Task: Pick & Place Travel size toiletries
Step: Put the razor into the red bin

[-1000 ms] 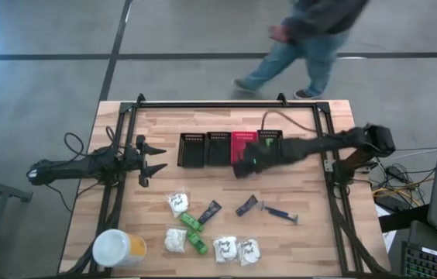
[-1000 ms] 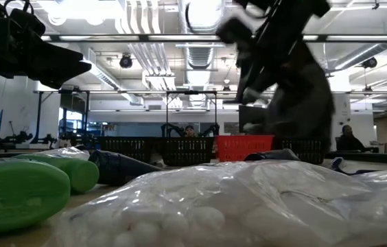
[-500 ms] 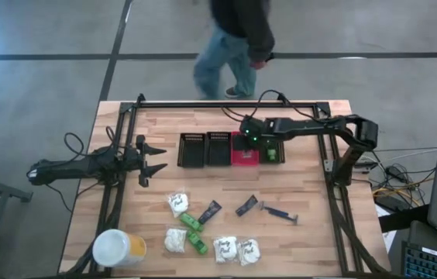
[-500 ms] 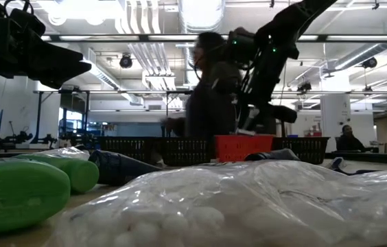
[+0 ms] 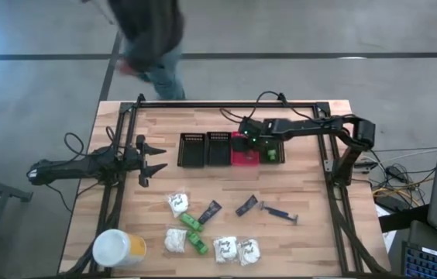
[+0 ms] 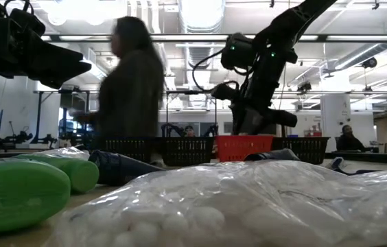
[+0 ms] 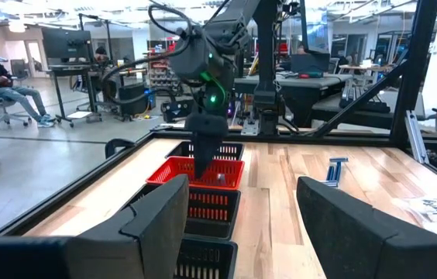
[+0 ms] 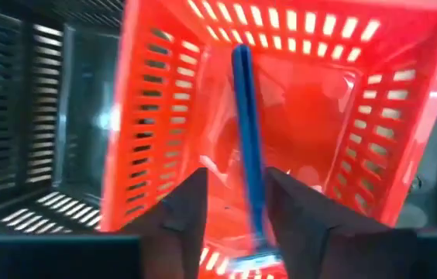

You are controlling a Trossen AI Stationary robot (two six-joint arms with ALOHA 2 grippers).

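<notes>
My right gripper (image 5: 247, 144) (image 8: 238, 213) hangs over the red basket (image 5: 238, 160) (image 8: 156, 93), pointing steeply down, its fingers parted. A blue razor (image 8: 243, 116) runs from between the fingers down into the basket. On the near half of the table lie white packets (image 5: 177, 203), green bottles (image 5: 191, 221), dark tubes (image 5: 209, 211) and another razor (image 5: 280, 214). My left gripper (image 5: 160, 157) (image 7: 242, 225) waits open at the left, level above the table. My right gripper has the blue razor's handle (image 8: 254, 203) between its parted fingers, lengthwise, with a gap showing on the one side. Whether the other finger (image 8: 288, 209) touches the handle, I cannot tell. The razor's far end (image 8: 239, 54) reaches down inside the red basket.
Black baskets (image 5: 191, 150) (image 5: 218, 149) stand left of the red one and another (image 5: 273, 144), with something green in it, right of it. A round yellow container with a white lid (image 5: 118, 249) stands at the near left corner. A person walks past beyond the far edge.
My right gripper has swung from over the table's middle toward the far edge and sunk to just above the red basket, where it is still moving. The person beyond the table has walked from right to left.
</notes>
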